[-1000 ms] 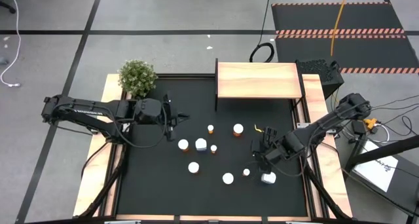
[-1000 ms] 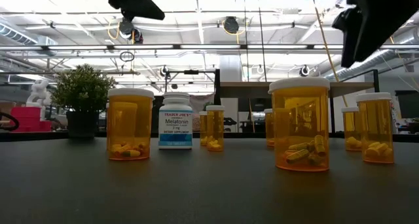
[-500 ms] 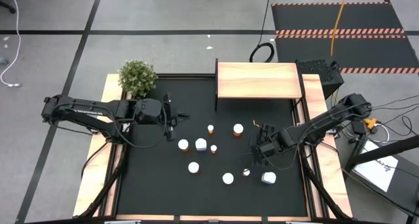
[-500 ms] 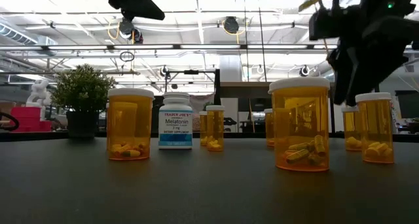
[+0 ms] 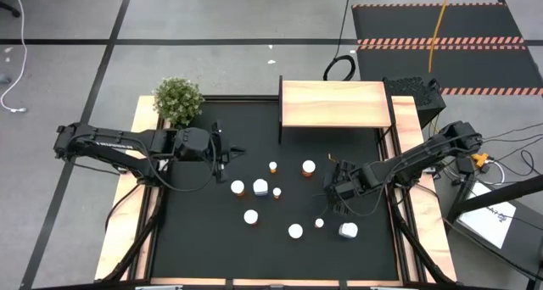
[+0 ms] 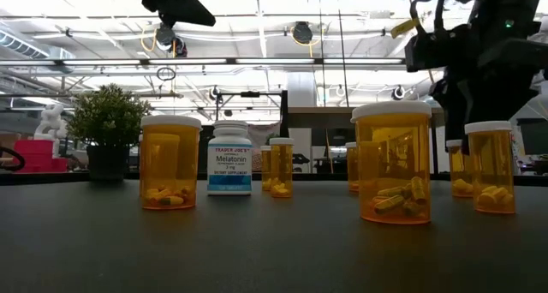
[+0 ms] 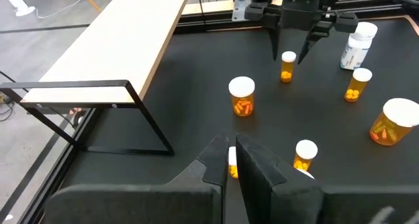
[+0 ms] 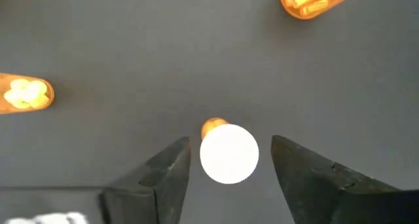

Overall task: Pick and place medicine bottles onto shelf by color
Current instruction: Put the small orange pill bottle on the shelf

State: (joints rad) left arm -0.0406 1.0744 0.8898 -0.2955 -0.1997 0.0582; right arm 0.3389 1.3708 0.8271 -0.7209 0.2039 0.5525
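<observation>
Several medicine bottles stand upright on the black mat (image 5: 204,239): orange ones with white caps and two white ones (image 5: 260,186) (image 5: 348,231). My right gripper (image 8: 229,142) is open and points down over a small orange bottle (image 8: 229,160) (image 5: 319,223). One of its fingers (image 8: 171,165) stands on each side of the bottle's white cap, with a gap on both sides. My left gripper (image 5: 227,152) hangs shut above the mat's left part, away from the bottles. The light-wood shelf (image 5: 335,103) stands at the far edge with nothing on its top.
A green potted plant (image 5: 178,101) stands at the far left corner. A white bottle (image 7: 359,44) and an orange one (image 7: 353,85) stand close to the small bottle (image 7: 287,65). A larger orange bottle (image 5: 309,166) stands between it and the shelf. Wooden rails (image 5: 123,231) flank the mat.
My right gripper has come down and a little toward the table's left, from high above the mat to just over the small orange bottle's cap. No bottle has moved.
</observation>
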